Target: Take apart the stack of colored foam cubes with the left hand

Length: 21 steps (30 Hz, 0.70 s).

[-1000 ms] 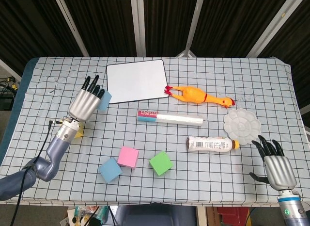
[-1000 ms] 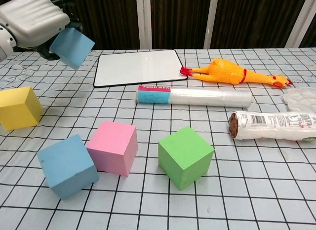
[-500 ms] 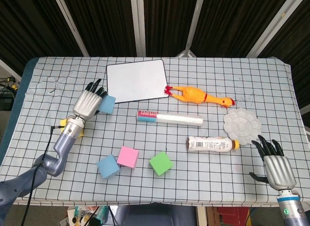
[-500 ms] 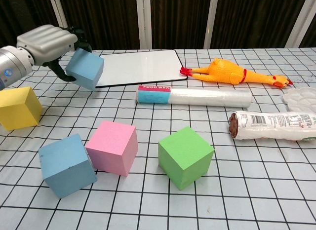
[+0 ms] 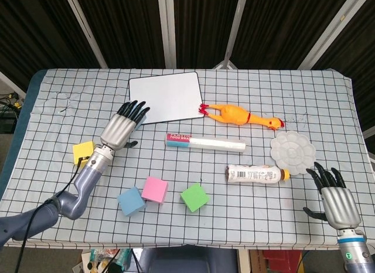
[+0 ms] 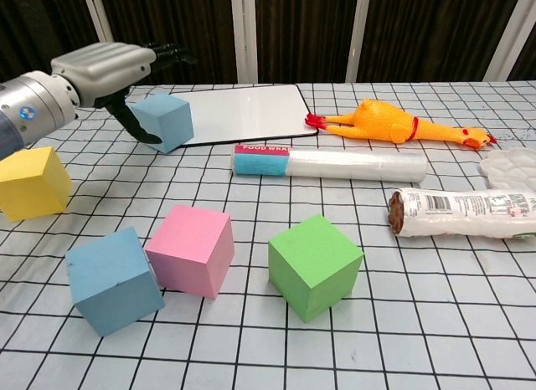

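— Any writing you can actually read here?

— Only on the long clear roll [image 6: 331, 163]. Its red end band carries white capitals; in the chest view they look like "FOOD WRAP", though the last letters are cut short.

— And the bottle [image 6: 465, 212] lying on its side?

— Its white label has dark print and a barcode-like block, all too small and blurred to make out.

— The whiteboard [image 6: 231, 113]?

— Blank. The left arm bears a small round blue mark [image 6: 26, 112] near the wrist, unreadable.
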Motion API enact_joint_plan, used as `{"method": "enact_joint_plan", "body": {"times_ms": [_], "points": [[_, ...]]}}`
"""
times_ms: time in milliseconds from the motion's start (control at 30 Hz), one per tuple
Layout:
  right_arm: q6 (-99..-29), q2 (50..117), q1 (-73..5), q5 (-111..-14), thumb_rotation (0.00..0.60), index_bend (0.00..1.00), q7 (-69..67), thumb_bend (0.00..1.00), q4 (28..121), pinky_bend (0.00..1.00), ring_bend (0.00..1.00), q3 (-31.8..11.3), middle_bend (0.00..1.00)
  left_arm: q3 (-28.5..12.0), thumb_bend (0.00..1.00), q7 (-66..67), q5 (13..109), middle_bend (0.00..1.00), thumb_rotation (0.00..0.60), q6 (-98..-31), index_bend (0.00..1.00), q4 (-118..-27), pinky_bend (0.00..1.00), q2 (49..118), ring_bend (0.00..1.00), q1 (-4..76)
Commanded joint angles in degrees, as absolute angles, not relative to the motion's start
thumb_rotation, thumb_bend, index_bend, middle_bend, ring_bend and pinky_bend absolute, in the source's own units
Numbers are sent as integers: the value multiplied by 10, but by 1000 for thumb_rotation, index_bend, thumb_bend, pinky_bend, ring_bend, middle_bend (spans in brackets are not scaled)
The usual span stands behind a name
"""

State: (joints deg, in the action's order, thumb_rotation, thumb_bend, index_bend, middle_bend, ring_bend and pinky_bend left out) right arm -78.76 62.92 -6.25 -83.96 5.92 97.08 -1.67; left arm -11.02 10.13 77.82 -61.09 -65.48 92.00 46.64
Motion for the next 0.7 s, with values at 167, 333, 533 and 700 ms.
{"method": "enact_joint_plan", "body": {"times_ms": [167,333,533,700], "points": [[-796,626,-59,-847,600,156,52,23,972,36,150,-15,36,-58,41,181,799,14,600,-748,67,-931,136,724,0,330],[-798,627,-58,-848,600,156,53,24,970,36,151,-15,36,-14,70,119,851,24,600,-860,102,-927,152,691,0,240],[-802,629,-57,-850,600,156,55,24,971,36,150,-15,36,5,73,83,855,28,600,-912,111,-867,152,694,0,181],[-815,632,-53,-855,600,156,67,23,967,36,151,-17,36,17,83,56,825,31,600,-916,119,-863,152,698,0,138]]}}
